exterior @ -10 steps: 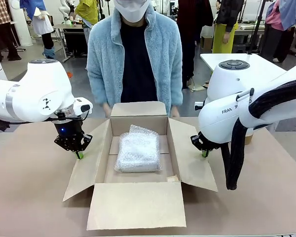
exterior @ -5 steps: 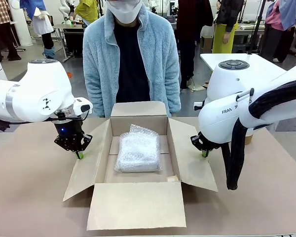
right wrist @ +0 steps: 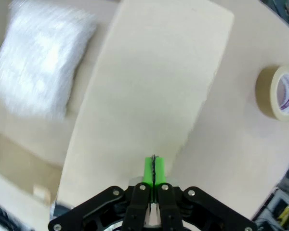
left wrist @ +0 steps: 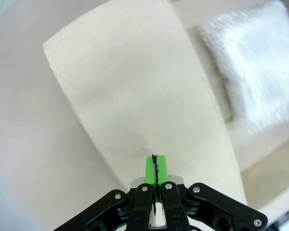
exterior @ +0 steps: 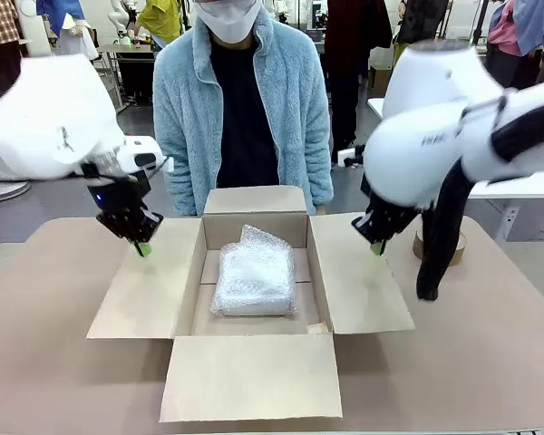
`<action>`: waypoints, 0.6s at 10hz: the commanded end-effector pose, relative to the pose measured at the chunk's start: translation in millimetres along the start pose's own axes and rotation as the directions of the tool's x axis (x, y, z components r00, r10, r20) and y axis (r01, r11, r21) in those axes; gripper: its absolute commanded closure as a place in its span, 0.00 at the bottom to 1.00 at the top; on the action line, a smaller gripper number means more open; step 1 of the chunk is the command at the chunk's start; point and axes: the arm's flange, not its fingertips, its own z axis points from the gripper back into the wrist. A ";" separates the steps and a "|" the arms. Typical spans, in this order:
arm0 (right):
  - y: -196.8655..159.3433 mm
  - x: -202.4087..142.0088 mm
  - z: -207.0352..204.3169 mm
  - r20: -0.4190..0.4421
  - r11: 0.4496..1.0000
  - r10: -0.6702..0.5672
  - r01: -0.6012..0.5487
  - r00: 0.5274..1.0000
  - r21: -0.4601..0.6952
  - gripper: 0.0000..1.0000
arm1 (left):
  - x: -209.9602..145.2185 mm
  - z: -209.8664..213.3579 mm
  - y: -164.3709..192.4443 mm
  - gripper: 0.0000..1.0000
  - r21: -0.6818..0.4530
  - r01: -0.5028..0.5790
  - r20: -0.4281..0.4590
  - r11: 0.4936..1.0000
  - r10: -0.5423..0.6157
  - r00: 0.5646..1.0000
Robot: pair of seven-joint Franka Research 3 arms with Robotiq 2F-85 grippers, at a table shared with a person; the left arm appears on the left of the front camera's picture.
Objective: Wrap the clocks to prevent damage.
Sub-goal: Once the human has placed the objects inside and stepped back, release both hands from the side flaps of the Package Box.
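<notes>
Over on the left, the left gripper (exterior: pixel 142 247) is hovering at the far end of the left flap (exterior: pixel 140 294) of the open cardboard box (exterior: pixel 254 381). Its green pads are pressing flat against each other with nothing between them. The left wrist view is showing those sealed tips (left wrist: pixel 155 166) over pale board, though blur is making it hard to say whether they are touching it.

In the middle, the bubble-wrapped bundle (exterior: pixel 254 276) is lying flat on the box floor, clear of both grippers. A person (exterior: pixel 245 118) in a fuzzy blue jacket is standing just behind the box's far flap.

Further right, the right gripper (exterior: pixel 375 246) is hanging over the far end of the right flap (exterior: pixel 363 290), its pads likewise pinching shut on nothing. A brown tape roll (exterior: pixel 457 246) is sitting on the table (exterior: pixel 45 362) beyond that flap, partly behind the right arm's cable.
</notes>
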 end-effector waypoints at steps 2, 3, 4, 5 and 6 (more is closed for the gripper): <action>-16.6 -17.7 68.4 -0.076 0.948 0.318 -0.317 0.945 0.025 0.99 | -23.0 54.1 8.0 1.00 -0.082 0.346 -0.067 0.935 -0.352 0.934; -22.7 -23.7 75.9 -0.088 0.903 0.428 -0.421 0.900 0.083 0.99 | -29.2 60.0 10.9 1.00 -0.104 0.464 -0.072 0.880 -0.472 0.879; -29.8 -30.4 79.3 -0.083 0.854 0.518 -0.509 0.851 0.108 0.99 | -37.8 67.2 15.9 1.00 -0.138 0.575 -0.042 0.806 -0.585 0.810; -35.6 -31.0 76.2 -0.092 0.893 0.451 -0.447 0.888 0.055 0.99 | -41.0 71.0 17.4 1.00 -0.160 0.532 0.038 0.831 -0.534 0.845; -19.5 -28.3 84.8 -0.077 0.904 0.426 -0.421 0.902 0.068 0.99 | -32.1 66.0 4.1 1.00 -0.092 0.475 -0.061 0.875 -0.481 0.875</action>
